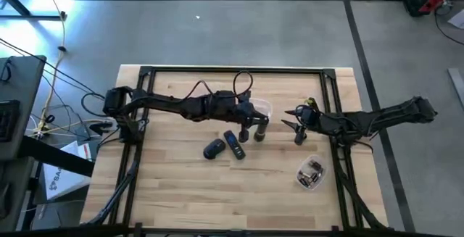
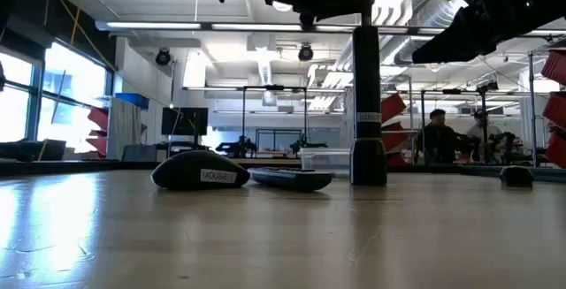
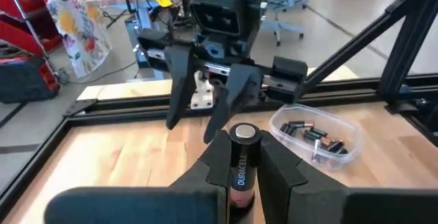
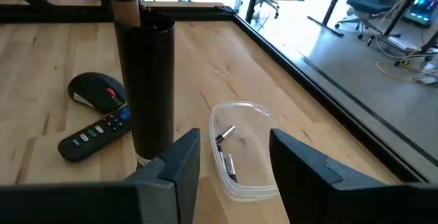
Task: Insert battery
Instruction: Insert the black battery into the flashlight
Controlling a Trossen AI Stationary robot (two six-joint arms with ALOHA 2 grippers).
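The left tool [image 3: 241, 172] grips a Duracell battery [image 3: 241, 157] above an upright black flashlight tube [image 4: 152, 87]; the battery should stay vertical and centred while the open right tool [image 4: 233, 157] waits beside the tube.

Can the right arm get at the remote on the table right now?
Probably not directly: the left gripper, shut on a battery, stands between the open right gripper and the remote.
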